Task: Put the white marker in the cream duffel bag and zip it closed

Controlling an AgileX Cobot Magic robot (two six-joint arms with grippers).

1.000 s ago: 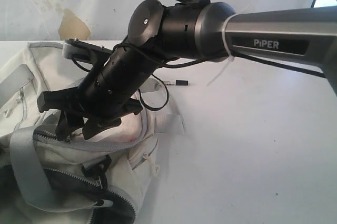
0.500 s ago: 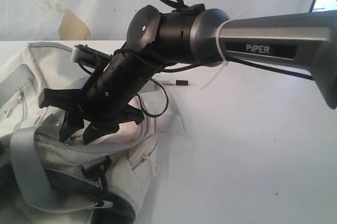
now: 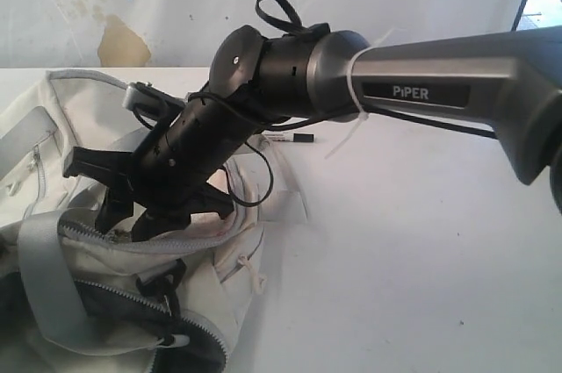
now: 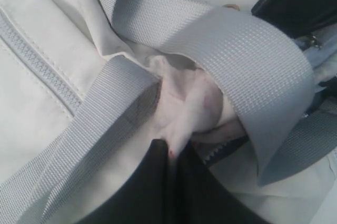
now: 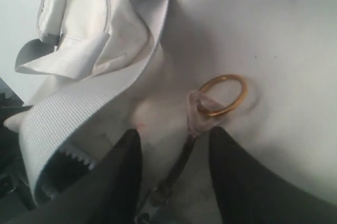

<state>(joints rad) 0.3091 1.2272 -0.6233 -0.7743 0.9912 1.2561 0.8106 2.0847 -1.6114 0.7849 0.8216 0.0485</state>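
Opening the cream duffel bag (image 3: 105, 263): our left claw (image 4: 171, 153) pinches its fabric, our parted right claw (image 5: 175, 134) must grip the zip pull (image 5: 196, 109).

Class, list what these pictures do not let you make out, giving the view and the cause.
- white marker: exterior view, one end hidden behind the right arm; printing too small.
- cream duffel bag: exterior view, cut off by left and bottom edges.
- left gripper: left wrist view, mostly cut off by the frame.
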